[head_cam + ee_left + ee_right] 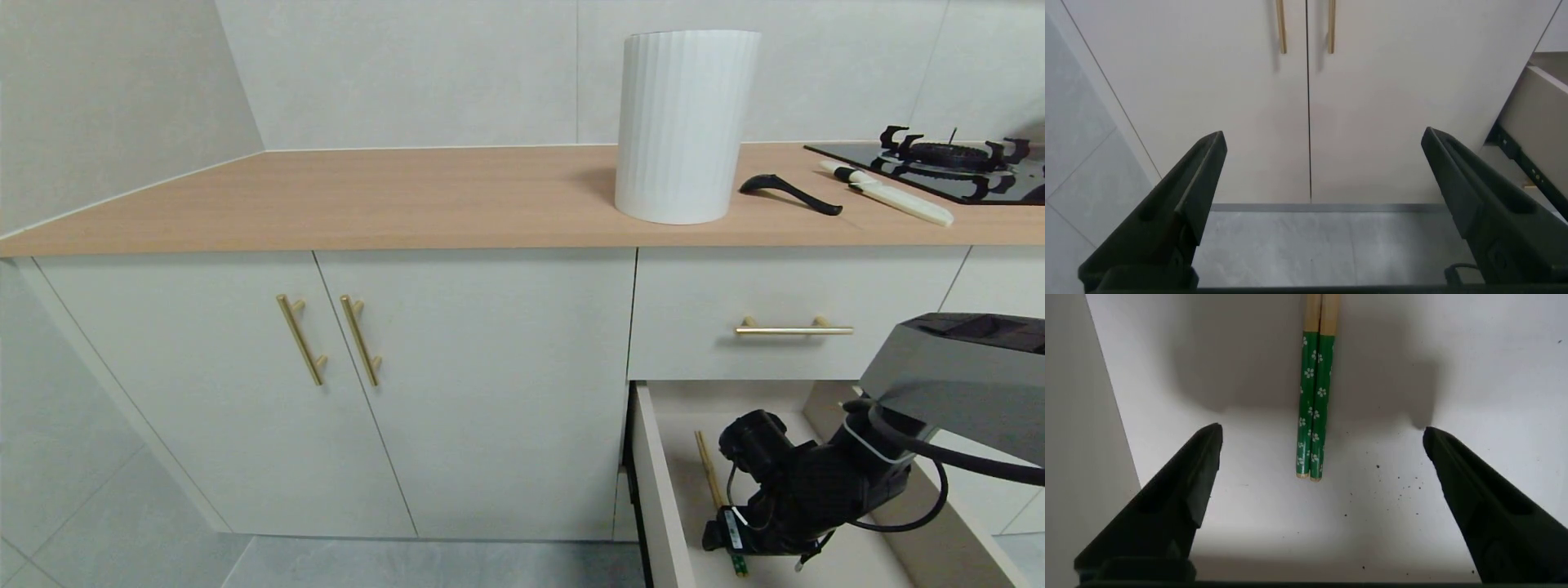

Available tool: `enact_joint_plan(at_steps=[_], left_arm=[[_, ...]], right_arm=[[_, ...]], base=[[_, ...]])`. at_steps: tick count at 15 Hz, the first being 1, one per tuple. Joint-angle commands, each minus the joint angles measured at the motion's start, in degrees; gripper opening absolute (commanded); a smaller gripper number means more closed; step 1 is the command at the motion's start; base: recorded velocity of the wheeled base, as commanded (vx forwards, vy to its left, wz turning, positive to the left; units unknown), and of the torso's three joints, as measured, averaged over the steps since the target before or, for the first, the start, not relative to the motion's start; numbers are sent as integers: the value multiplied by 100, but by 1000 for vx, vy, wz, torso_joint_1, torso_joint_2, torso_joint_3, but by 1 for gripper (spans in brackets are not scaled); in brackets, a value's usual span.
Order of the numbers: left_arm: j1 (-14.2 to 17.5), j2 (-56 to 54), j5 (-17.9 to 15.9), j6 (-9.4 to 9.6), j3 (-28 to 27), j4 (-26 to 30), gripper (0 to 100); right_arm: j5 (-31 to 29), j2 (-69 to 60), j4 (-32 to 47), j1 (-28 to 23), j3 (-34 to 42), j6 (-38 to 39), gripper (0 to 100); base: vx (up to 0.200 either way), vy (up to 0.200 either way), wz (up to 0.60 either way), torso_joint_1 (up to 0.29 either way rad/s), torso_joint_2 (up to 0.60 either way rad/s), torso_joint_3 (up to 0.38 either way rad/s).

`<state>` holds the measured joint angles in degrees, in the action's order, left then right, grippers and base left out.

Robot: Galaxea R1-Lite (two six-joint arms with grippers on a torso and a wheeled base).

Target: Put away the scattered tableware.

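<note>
A pair of wooden chopsticks [1315, 392] with green flowered ends lies flat on the floor of the open lower drawer [657, 482]. My right gripper [1319, 449] hangs open just over those green ends, one finger to each side and touching neither stick. In the head view the chopsticks [709, 469] run along the drawer's left side, with the right gripper [731, 543] at their near end. On the counter lie a black utensil [788, 193] and a white knife [890, 196]. My left gripper [1323, 143] is open and holds nothing, low in front of the cabinet doors [1306, 98].
A tall white ribbed container [682, 122] stands on the wooden counter [408, 196], left of the utensils. A gas hob [939, 159] is at the far right. A shut drawer with a gold handle [793, 330] sits above the open one. Tiled floor lies below the double doors [326, 367].
</note>
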<state>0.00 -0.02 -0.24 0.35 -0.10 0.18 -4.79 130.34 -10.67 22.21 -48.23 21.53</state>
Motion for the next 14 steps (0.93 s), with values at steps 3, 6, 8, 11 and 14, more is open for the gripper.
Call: enact_joint_plan(at_steps=[3, 6, 8, 11, 14], left_arm=[[0, 2, -2, 0, 1, -1, 100], [0, 2, -2, 0, 1, -1, 100], [0, 2, -2, 0, 1, -1, 100], [0, 2, -2, 0, 1, -1, 100], [0, 2, -2, 0, 1, -1, 100]], right_arm=[[57, -1934, 144, -41, 375, -35, 100], [180, -3929, 1858, -235, -99, -79, 100], [541, -4931, 2684, -437, -486, -105, 100], [787, -5774, 2798, -630, -521, -536, 100], [778, -5994, 2754, -753, -574, -571, 100]], base=[[0, 0, 0, 0, 0, 0], [0, 0, 0, 0, 0, 0], [0, 0, 0, 0, 0, 0], [0, 0, 0, 0, 0, 0], [0, 0, 0, 0, 0, 0]])
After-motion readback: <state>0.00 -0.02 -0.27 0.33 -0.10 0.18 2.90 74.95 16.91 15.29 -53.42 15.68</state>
